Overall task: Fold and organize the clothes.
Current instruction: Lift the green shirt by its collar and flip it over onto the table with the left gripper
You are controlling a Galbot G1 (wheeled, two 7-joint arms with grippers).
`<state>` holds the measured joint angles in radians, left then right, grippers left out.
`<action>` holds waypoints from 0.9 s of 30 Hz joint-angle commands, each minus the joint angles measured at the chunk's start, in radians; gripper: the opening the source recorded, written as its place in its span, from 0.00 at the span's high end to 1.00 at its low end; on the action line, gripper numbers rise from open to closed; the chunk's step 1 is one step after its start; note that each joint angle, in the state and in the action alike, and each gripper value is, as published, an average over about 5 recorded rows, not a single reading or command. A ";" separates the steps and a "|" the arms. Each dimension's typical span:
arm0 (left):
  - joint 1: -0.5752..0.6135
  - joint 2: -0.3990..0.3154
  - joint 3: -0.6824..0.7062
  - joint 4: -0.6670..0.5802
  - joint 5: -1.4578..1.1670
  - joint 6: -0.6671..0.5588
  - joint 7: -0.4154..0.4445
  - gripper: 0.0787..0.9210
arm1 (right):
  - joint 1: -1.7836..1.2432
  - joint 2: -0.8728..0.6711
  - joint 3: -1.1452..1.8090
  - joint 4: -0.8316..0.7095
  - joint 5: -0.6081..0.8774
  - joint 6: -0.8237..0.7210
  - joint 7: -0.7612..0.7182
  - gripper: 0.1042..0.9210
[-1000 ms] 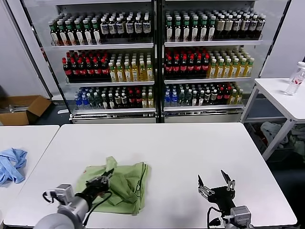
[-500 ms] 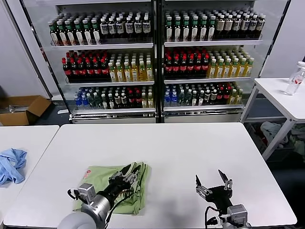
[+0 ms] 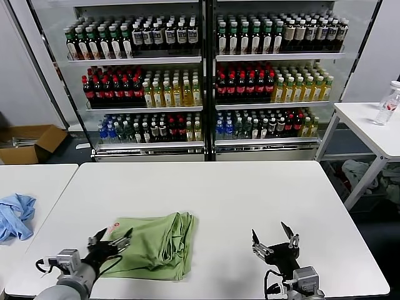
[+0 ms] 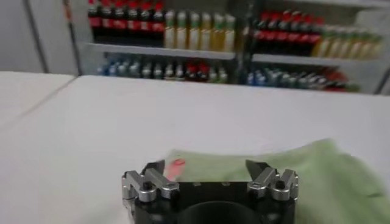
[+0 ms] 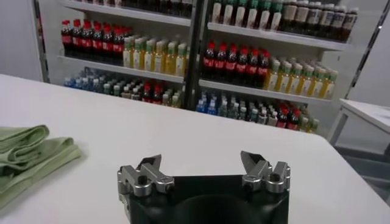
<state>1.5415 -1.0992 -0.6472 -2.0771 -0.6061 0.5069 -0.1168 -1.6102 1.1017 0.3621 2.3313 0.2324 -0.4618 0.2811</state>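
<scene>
Lying folded, light green polo shirt [image 3: 153,245], red print corner showing, left tool [image 3: 111,240] open beside it, right tool [image 3: 273,240] open.

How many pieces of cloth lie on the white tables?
2. The folded green polo shirt lies on the main table, near the left gripper. A crumpled light blue cloth lies on the table to the left.

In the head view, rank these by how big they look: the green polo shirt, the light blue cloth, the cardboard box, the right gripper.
1. Folded light green polo shirt, clearly largest.
2. Brown cardboard box on the floor; it is farther off, so this is apparent size only.
3. Crumpled light blue cloth and open right gripper look alike; the cloth is cut off at the edge.
</scene>
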 commanded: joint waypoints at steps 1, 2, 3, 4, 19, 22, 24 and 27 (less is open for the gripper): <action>0.011 -0.003 -0.091 0.140 0.004 0.005 -0.002 0.12 | -0.010 -0.001 0.000 0.007 -0.003 -0.002 0.001 0.12; 0.008 -0.001 -0.091 0.142 -0.027 0.017 -0.003 0.12 | -0.012 -0.002 0.001 0.008 -0.003 -0.002 0.001 0.12; 0.007 0.000 -0.090 0.143 -0.048 0.027 -0.003 0.12 | -0.012 -0.002 0.001 0.008 -0.003 -0.002 0.001 0.12; 0.007 0.000 -0.088 0.142 -0.061 0.033 -0.002 0.12 | -0.012 -0.001 0.000 0.008 -0.004 -0.003 0.001 0.12; 0.011 -0.021 -0.014 0.106 -0.094 0.034 0.035 0.36 | 0.002 0.010 -0.018 -0.005 -0.006 -0.004 0.004 0.12; 0.011 -0.028 -0.001 0.101 -0.092 0.033 0.034 0.46 | 0.002 0.011 -0.016 -0.004 -0.006 -0.004 0.004 0.12; 0.012 -0.032 0.010 0.095 -0.089 0.031 0.034 0.52 | 0.001 0.011 -0.015 -0.004 -0.006 -0.004 0.005 0.12; 0.007 -0.036 0.024 0.088 -0.077 0.023 0.033 0.62 | 0.002 0.012 -0.012 -0.005 -0.006 -0.003 0.006 0.12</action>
<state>1.5499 -1.1267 -0.6606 -1.9843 -0.6782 0.5278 -0.0898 -1.6087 1.1127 0.3490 2.3272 0.2263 -0.4650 0.2859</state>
